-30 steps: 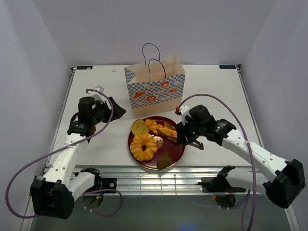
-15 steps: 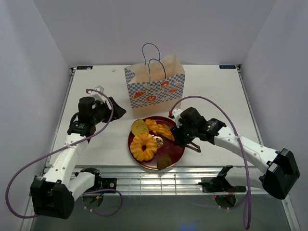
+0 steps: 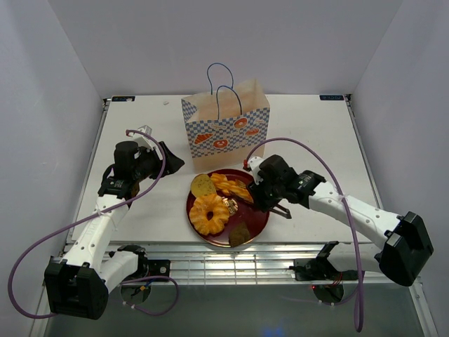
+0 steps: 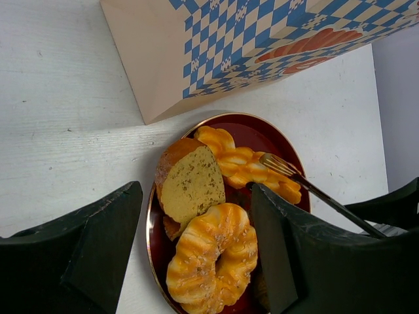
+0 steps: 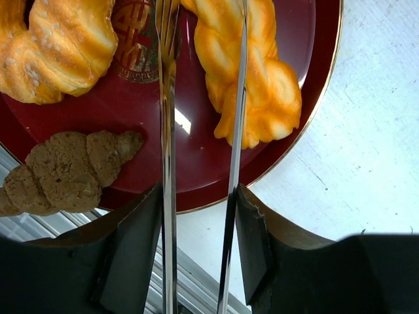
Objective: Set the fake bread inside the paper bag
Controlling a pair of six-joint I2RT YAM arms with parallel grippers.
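Note:
The paper bag [image 3: 226, 126] stands upright and open behind a dark red plate [image 3: 261, 223]. The plate holds fake bread: a ring loaf [image 3: 209, 213], a braided twist [image 3: 235, 187], a round tan slice [image 3: 203, 185] and a brown croissant [image 3: 240, 235]. My right gripper [image 3: 263, 196] is shut on metal tongs [image 5: 168, 131]. Their fork blade lies beside the twist [image 5: 262, 85] and the other blade crosses over it. My left gripper [image 3: 172, 163] is open and empty, left of the bag, above the slice [image 4: 192, 186] in its own view.
The plate sits near the table's front edge [image 3: 231, 246], with metal rails just beyond it. White walls close in the table on three sides. The bag's blue cord handles [image 3: 221, 88] stick up above its mouth.
My right gripper has moved lower over the plate, bringing the tong tips to the braided twist. The left arm and the bag have not moved.

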